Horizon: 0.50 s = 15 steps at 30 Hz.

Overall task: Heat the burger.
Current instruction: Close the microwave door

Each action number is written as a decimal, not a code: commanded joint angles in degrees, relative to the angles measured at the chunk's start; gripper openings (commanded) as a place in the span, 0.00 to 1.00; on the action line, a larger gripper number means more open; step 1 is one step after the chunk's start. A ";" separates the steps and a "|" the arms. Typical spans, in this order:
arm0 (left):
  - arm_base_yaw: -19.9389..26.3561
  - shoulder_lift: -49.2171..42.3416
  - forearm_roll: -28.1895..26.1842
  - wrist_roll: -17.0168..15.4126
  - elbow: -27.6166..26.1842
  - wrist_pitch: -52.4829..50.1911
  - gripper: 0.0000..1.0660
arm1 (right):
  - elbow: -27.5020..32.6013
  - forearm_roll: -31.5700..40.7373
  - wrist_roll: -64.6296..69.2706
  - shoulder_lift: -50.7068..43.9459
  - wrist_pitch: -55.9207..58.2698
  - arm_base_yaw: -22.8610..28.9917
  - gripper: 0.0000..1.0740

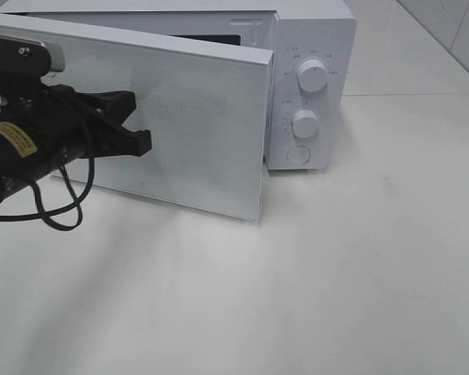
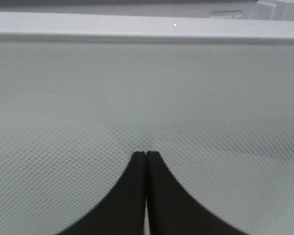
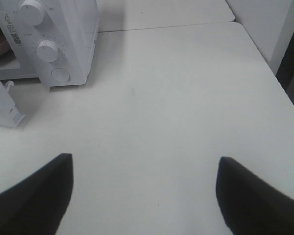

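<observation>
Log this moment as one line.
left tool shut, tip at microwave door | door part-open | right tool open, empty | burger unseen

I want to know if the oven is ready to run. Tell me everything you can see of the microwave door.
The microwave door is a flat white panel, smooth and glossy-looking, with a fine dotted mesh patch across its middle. It stands ajar: its free edge is swung out in front of the control panel, and a dark slit of the cavity shows above its top edge. The shut left gripper points its tips at the outer face; actual contact cannot be confirmed.
</observation>
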 commanded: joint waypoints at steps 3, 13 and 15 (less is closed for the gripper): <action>-2.01 2.41 -2.69 1.38 -5.67 2.12 0.00 | 0.17 0.06 -0.23 -1.49 -0.46 -0.40 0.71; -2.12 5.90 -4.07 1.32 -13.81 4.98 0.00 | 0.17 0.06 -0.23 -1.49 -0.46 -0.40 0.71; -2.12 6.47 -4.24 1.32 -15.30 5.04 0.00 | 0.17 0.06 -0.23 -1.49 -0.46 -0.40 0.71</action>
